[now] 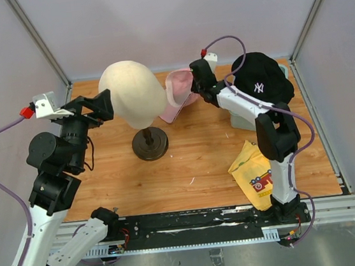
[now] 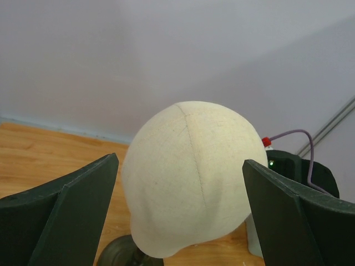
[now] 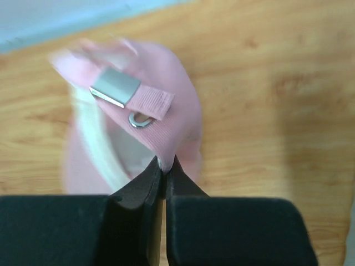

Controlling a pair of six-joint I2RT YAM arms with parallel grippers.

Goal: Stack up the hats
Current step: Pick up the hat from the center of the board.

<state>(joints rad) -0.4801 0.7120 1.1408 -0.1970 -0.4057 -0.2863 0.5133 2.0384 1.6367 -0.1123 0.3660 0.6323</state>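
Overhead view of a wooden surface (image 1: 194, 163) with 2 robot arms at its near edge. The right tool (image 1: 194, 96) reaches to the rear centre, its fingers pressed together on the pink cap (image 1: 176, 94). The cap lies open side up just beside a cream mannequin head (image 1: 133, 93) on a dark stand.

In the right wrist view the tool (image 3: 164, 166) pinches a thin fold of the pink cap (image 3: 138, 127) at its back edge, just below the strap and metal buckle; the cap looks blurred. A black cap with a white logo (image 1: 261, 78) sits at the rear right, and what it rests on is mostly hidden. A yellow cloth (image 1: 254, 172) lies near the right arm's base.

The left tool (image 1: 101, 106) stands wide apart and empty. In its own wrist view the left tool (image 2: 180, 160) frames the mannequin head (image 2: 194, 177).

Likely risks: the grip takes only an edge of soft fabric, so the cap could slip out when lifted, or hang limp and land folded or crooked. Its brim could also catch the mannequin head close by – and a careless left-arm move could tip the stand.
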